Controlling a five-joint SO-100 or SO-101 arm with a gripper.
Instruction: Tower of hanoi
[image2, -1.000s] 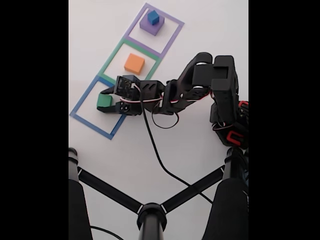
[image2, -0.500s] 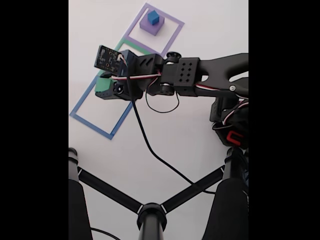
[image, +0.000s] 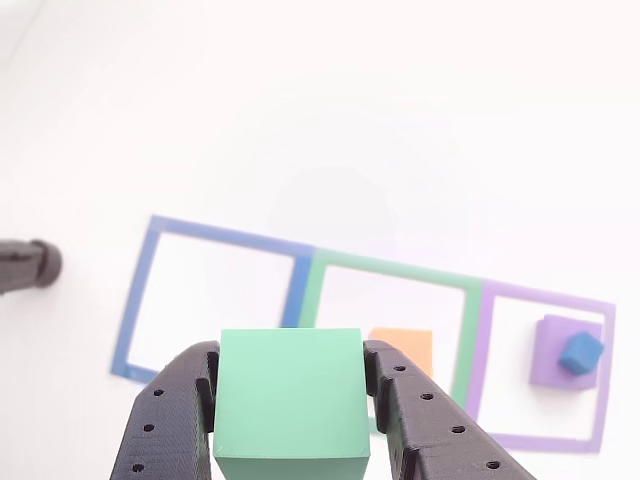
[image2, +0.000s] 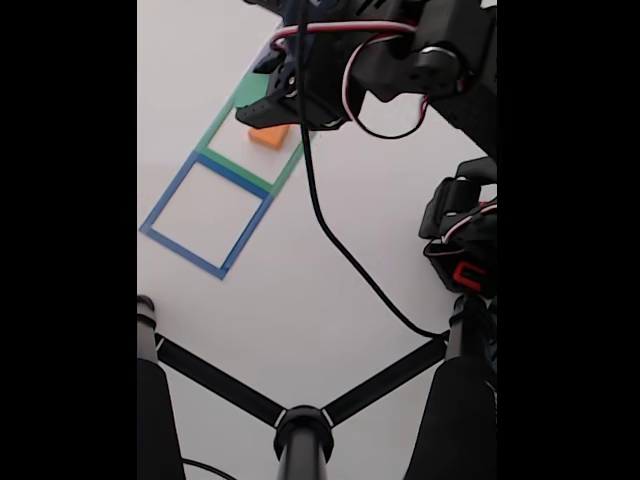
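Observation:
In the other view my gripper (image: 290, 362) is shut on the green block (image: 290, 405), held up off the table between the two black fingers (image: 170, 420). Behind it the orange block (image: 405, 348) sits inside the green outline, partly hidden. The small blue block (image: 580, 352) rests on the purple block (image: 555, 368) inside the purple outline at the right. In the fixed view the gripper (image2: 262, 98) hangs with the green block (image2: 250, 92) above the orange block (image2: 270, 137); the arm hides the purple and blue blocks.
Three flat square outlines lie in a row; the blue outline (image2: 205, 213) has nothing in it. The arm's base (image2: 465, 250) stands at the right, with a black cable (image2: 345, 260) trailing across the table. A black stand (image2: 300, 425) crosses the bottom. A dark object (image: 25, 268) sits at the left edge.
The gripper took the green block out of the blue outline, lifted it, and carried it toward the green outline, over the orange block.

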